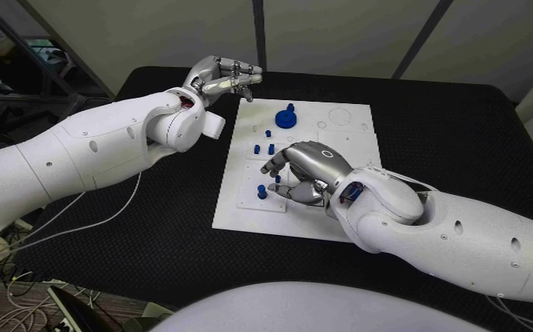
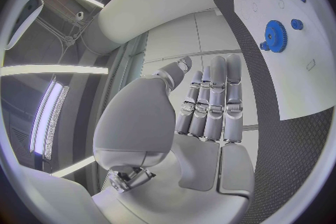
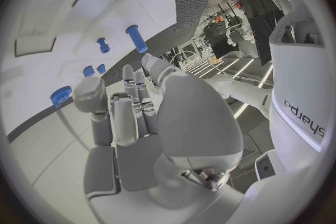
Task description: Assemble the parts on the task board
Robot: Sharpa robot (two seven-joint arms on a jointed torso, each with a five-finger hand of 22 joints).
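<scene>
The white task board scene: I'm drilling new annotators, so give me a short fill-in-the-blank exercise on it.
1. The white task board lies on a table whose colour is ____.
2. The round blue toothed gear lies on the board's half ____ from the robot.
3. The silver right hand hovers over the ____.
4. The silver left hand, beyond the board's far left corner, holds ____.

Missing words: black; farther; board; nothing
</scene>
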